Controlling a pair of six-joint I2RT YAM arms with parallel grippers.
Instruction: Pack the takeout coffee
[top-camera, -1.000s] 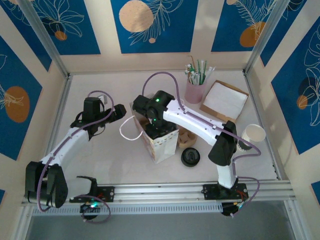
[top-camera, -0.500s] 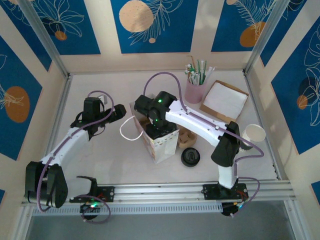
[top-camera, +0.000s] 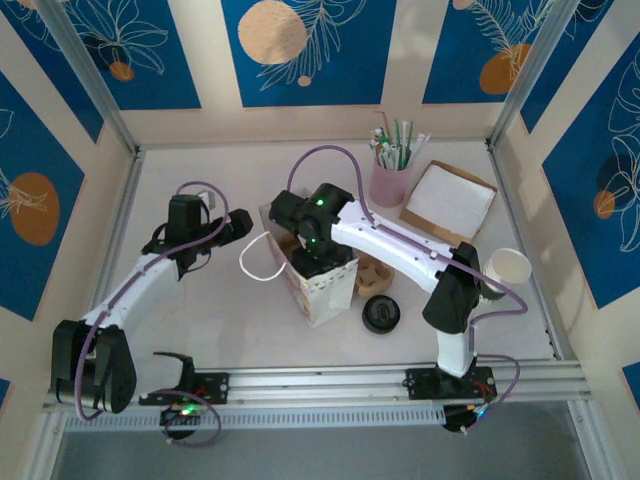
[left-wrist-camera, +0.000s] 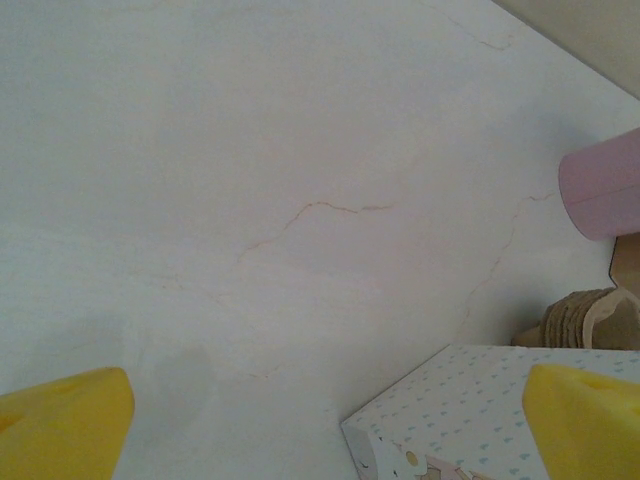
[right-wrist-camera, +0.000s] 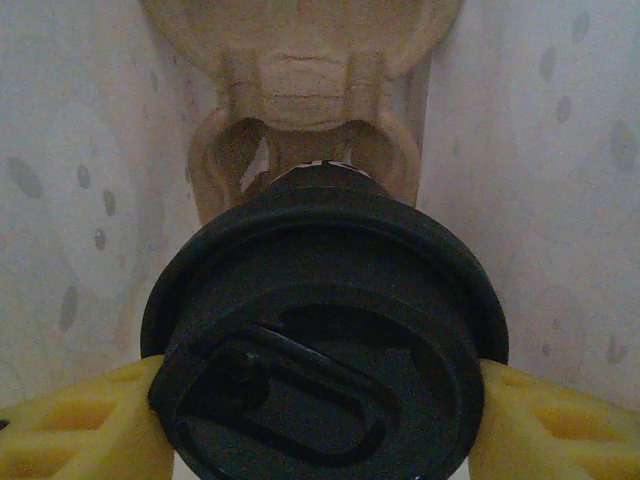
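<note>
At the middle of the white desk (top-camera: 225, 315), the white paper bag with small blue print (top-camera: 325, 292) stands upright and open, with the right claw (right-wrist-camera: 320, 425) lowered inside it. That claw is clenched on the takeout coffee (right-wrist-camera: 325, 320), a cup of which the round black plastic lid is what shows. Its yellow fingers (right-wrist-camera: 75, 425) press both sides of the lid. Directly beneath lies a brown moulded cardboard cup holder (right-wrist-camera: 300, 70).

Assessment: packing is well advanced. The cup is within the bag walls but not released, and whether it is seated in the holder cannot be told. Remaining: set down, let go, withdraw upward.

Clearance is tight, with bag walls close on either side. The left claw (left-wrist-camera: 320, 415) hangs released, holding nothing, over bare desk just beside the bag's far-left corner. A loose flat black lid (top-camera: 381, 313) lies just right of the bag. A pink cup of straws (top-camera: 391, 182) stands toward the far edge, and an open white paper cup (top-camera: 508, 266) near the right edge. The left side of the desk offers room.
</note>
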